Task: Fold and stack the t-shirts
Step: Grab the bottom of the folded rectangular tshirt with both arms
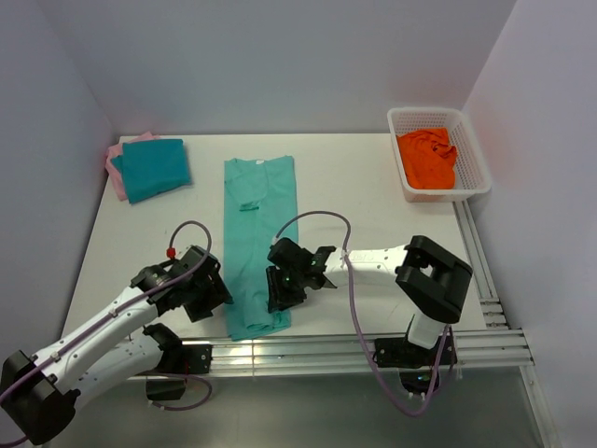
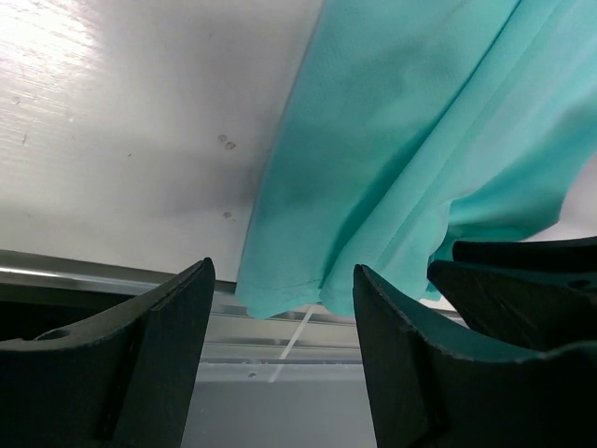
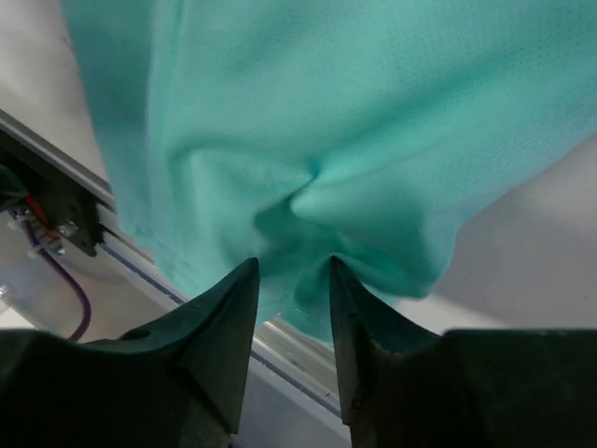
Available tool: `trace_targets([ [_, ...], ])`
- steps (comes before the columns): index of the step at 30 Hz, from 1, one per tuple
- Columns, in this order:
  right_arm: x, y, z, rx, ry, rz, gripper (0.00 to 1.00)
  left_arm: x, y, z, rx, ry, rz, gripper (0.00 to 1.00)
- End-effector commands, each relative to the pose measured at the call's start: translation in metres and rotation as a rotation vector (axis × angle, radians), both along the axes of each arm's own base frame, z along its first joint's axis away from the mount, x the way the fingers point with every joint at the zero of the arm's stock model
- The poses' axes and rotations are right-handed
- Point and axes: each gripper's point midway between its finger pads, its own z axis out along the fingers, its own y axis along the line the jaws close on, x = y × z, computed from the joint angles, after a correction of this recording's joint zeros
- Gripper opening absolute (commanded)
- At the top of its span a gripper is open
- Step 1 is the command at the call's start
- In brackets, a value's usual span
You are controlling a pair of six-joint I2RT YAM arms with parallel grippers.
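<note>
Noted bare table (image 1: pixel 140 252) open on the outer side of the left gripper (image 1: pixel 219 297) and ahead of the right gripper (image 1: pixel 278 291). Found mint-green t-shirt (image 1: pixel 259 210) filling the strip between both tools. Saw aluminium rail (image 1: pixel 308 350) just beside the fingertips, nearward. Logged teal t-shirt (image 1: pixel 157 168) and basket (image 1: pixel 438 117) well ahead, apart.
</note>
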Motion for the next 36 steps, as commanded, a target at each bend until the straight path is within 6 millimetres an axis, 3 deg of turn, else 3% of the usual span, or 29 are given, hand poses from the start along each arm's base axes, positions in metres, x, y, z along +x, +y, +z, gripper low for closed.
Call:
trace_targets([
  [1,-0.009,-0.008,-0.011,-0.019,0.021,-0.006,0.41,0.0,0.004,0.007,0.003,-0.015,0.03,0.66],
  [2,-0.009,-0.012,-0.01,-0.018,0.013,-0.013,0.33,-0.001,0.004,0.005,0.004,-0.011,0.03,0.66],
  [4,-0.014,-0.026,-0.017,-0.046,0.017,-0.024,0.28,-0.003,0.005,0.003,0.003,-0.008,0.028,0.66],
  [7,-0.017,-0.048,-0.016,-0.084,-0.008,-0.056,0.0,-0.005,0.003,-0.001,-0.005,0.004,0.017,0.65],
  [8,-0.018,-0.052,-0.016,-0.091,-0.007,-0.064,0.0,-0.004,0.002,-0.002,-0.006,0.004,0.015,0.65],
  [19,-0.023,-0.074,-0.003,-0.093,-0.034,-0.104,0.0,-0.013,-0.004,-0.023,0.002,0.072,-0.042,0.66],
  [22,-0.025,-0.077,-0.003,-0.105,-0.026,-0.108,0.16,-0.016,-0.007,-0.024,-0.002,0.081,-0.054,0.67],
  [23,-0.025,-0.077,-0.001,-0.101,-0.028,-0.108,0.34,-0.02,-0.011,-0.024,-0.015,0.09,-0.07,0.67],
  [26,-0.025,-0.077,0.001,-0.094,-0.031,-0.108,0.43,-0.03,-0.016,-0.028,-0.023,0.122,-0.093,0.66],
  [36,-0.03,-0.082,-0.008,-0.105,-0.019,-0.092,0.4,-0.057,-0.035,-0.046,-0.015,0.182,-0.124,0.57],
])
